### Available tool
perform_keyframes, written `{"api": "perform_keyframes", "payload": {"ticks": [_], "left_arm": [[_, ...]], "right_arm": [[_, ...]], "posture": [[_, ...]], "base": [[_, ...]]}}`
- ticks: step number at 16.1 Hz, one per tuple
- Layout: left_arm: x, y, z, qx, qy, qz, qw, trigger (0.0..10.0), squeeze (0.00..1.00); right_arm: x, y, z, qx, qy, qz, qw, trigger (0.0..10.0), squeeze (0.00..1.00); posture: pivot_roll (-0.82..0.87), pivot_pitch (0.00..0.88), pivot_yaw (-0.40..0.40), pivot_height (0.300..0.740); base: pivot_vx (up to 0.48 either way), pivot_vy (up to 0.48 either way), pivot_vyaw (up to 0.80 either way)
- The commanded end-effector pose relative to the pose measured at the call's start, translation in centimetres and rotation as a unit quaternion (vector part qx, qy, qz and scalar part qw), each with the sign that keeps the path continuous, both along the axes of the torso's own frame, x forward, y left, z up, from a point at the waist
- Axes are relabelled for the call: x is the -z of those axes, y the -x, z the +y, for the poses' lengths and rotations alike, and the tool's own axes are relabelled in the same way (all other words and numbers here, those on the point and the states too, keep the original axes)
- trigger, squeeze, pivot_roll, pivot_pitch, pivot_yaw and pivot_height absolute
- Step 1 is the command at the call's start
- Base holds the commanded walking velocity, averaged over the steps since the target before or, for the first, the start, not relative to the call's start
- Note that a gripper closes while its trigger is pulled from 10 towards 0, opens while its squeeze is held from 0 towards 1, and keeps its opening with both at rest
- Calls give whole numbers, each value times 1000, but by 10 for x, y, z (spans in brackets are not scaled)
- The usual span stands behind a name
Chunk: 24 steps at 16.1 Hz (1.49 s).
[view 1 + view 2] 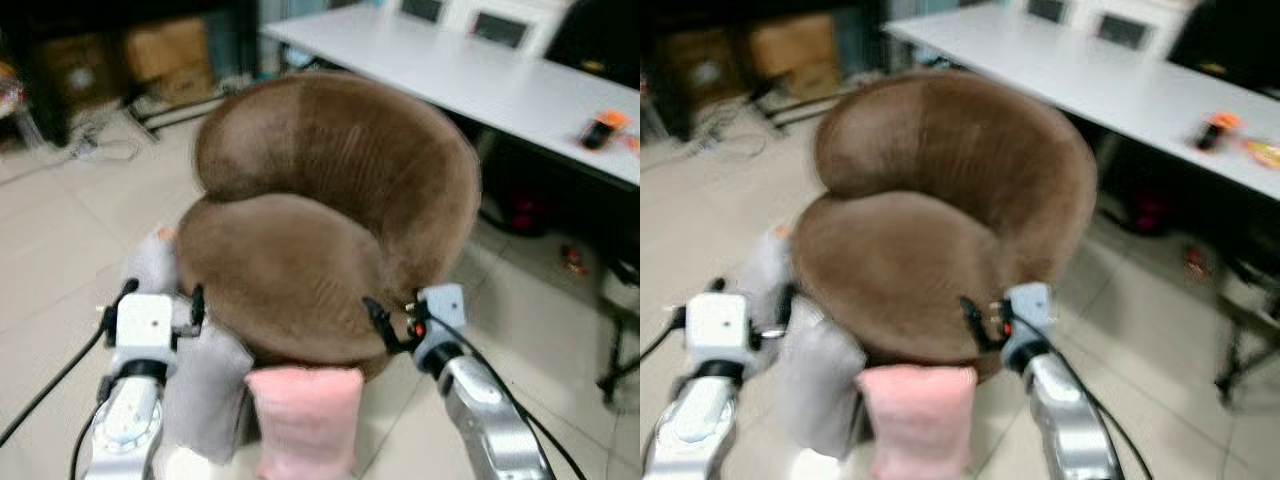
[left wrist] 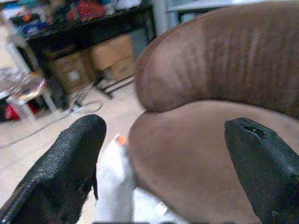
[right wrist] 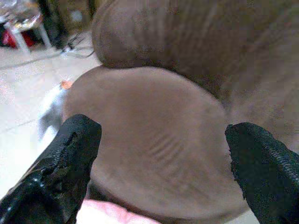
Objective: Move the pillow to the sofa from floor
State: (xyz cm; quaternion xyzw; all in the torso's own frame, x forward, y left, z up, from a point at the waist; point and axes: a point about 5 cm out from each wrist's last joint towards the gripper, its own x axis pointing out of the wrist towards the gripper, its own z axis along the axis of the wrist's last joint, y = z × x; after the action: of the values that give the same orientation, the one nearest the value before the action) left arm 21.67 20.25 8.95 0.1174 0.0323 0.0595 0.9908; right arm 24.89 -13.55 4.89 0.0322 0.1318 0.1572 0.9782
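A round brown sofa (image 1: 300, 250) stands just ahead of me, its seat bare. On the floor against its front leans a pink pillow (image 1: 305, 420). A grey pillow (image 1: 205, 390) rests beside it on the left, and a paler pillow (image 1: 150, 262) with an orange tag lies by the sofa's left side. My left gripper (image 1: 162, 295) is open near the paler pillow, holding nothing. My right gripper (image 1: 392, 318) is open at the sofa's front right edge, also holding nothing. In the right wrist view, the seat (image 3: 154, 135) fills the space between the black fingers (image 3: 70, 154).
A long white table (image 1: 480, 70) runs along the back right with an orange item (image 1: 605, 128) on it. Cardboard boxes (image 1: 160, 50) and cables (image 1: 100, 150) sit at the back left. A black stand (image 1: 620, 370) is at the far right. Tiled floor surrounds the sofa.
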Motion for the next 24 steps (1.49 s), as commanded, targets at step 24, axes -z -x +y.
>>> {"api": "perform_keyframes", "payload": {"ticks": [24], "left_arm": [[4, 0, -8, 41, 0, 2, 999, 10000, 737]], "right_arm": [[16, 8, -15, 38, 39, 43, 998, 10000, 0]], "posture": [[0, 0, -45, 645]], "base": [[160, 0, 197]]}}
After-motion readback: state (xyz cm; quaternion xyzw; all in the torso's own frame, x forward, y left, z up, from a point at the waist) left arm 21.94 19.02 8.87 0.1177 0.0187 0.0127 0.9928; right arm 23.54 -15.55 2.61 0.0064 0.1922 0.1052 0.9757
